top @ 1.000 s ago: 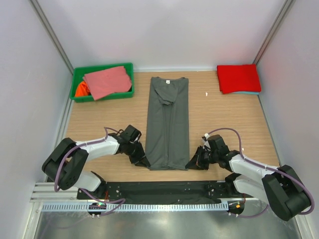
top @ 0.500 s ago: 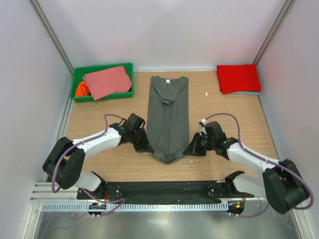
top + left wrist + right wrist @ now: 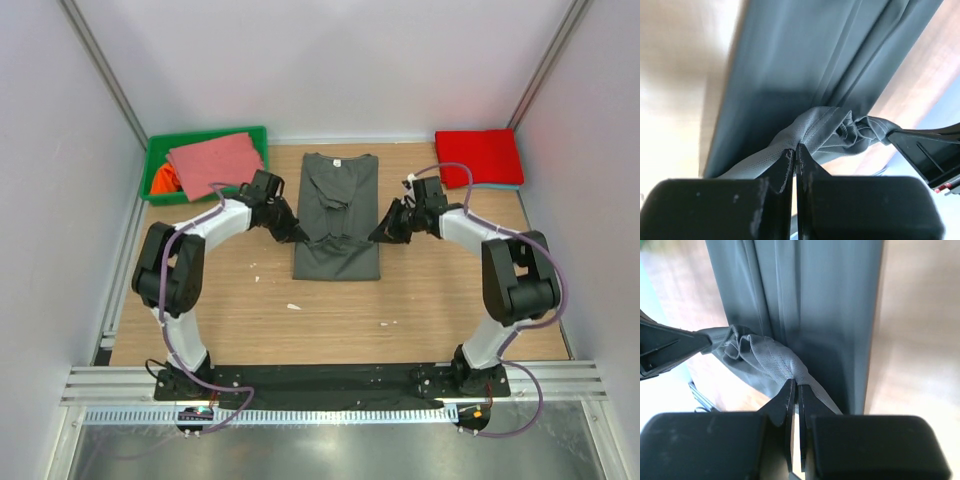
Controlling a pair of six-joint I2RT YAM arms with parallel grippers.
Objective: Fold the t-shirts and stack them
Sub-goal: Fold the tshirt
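- From the top camera, I am looking at the dark grey shirt [image 3: 337, 215] lying in the middle of the table [image 3: 440, 300].
- Its long side is running straight away from me, and the neck label [image 3: 337, 160] is pointing at the back wall.
- The near part is doubled over, so the bottom hem is sitting about halfway up the shirt.
- My left gripper [image 3: 295, 236] is pinching the hem on the left side, and my right gripper [image 3: 381, 236] is pinching it on the right.
- The red shirt [image 3: 480, 157] is lying folded at the far right on top of the light-blue shirt [image 3: 500, 186].
- The salmon-pink shirt [image 3: 215, 163] and the orange shirt [image 3: 163, 180] are waiting in the green bin [image 3: 155, 150].
- From the left wrist camera, I am seeing my left gripper [image 3: 795, 152] squeezed tight on a bunched bit of grey hem, with the flat shirt [image 3: 805, 60] under it.
- From the right wrist camera, my right gripper [image 3: 795, 386] is squeezed the same way on its bit of hem, above the flat shirt [image 3: 825, 300].
- I think I am in the middle of folding the bottom up to the neck.
- To do it well, I should move both grippers together, side by side, so the hem is staying straight.
- I should pull the hem gently tight, since it is looking bunched.
- I should lay it flat near the neck, edges lined up, and only then let go.
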